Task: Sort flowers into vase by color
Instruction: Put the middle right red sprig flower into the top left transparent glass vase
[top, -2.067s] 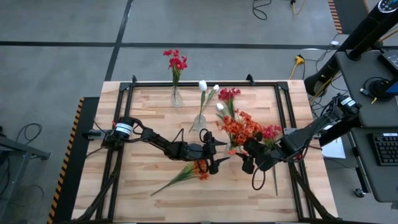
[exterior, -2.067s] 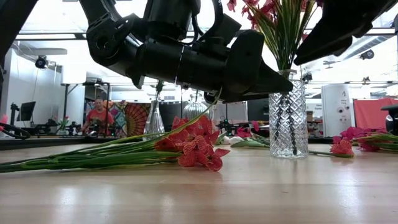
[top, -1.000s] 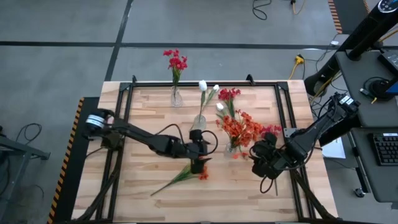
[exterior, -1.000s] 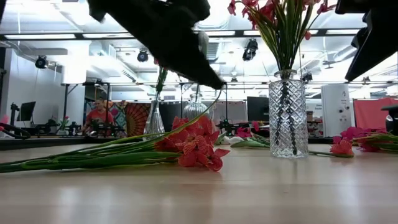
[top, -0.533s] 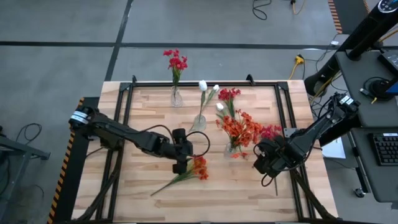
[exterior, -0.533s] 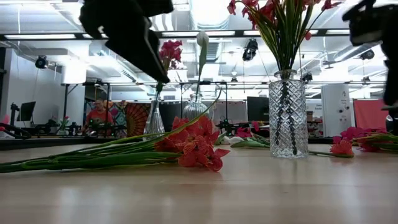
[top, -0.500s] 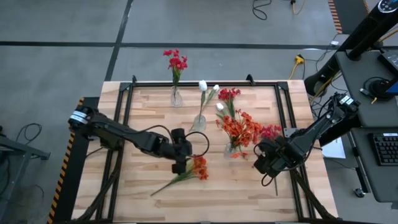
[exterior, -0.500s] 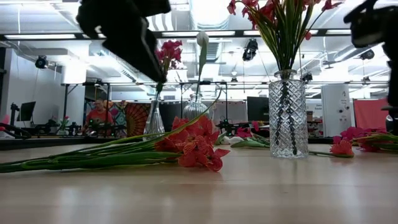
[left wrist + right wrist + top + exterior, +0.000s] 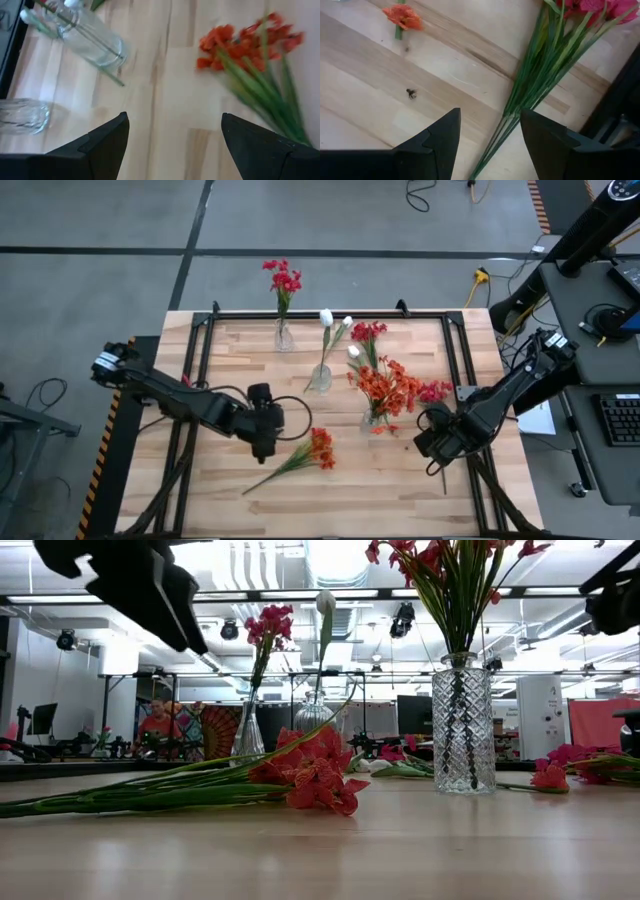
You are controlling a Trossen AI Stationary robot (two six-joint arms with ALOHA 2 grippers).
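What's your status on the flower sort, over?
Left gripper open, empty, above the table beside the loose orange-red stems. Right gripper open, empty, over the pink-red stems lying at the table's right edge. Nothing blocking either pickup.

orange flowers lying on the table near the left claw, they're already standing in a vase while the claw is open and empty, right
Not quite. The orange flowers are not in a vase; they lie flat on the table, as the high and low views show. The rest holds: the left claw is open beside them and holds nothing.
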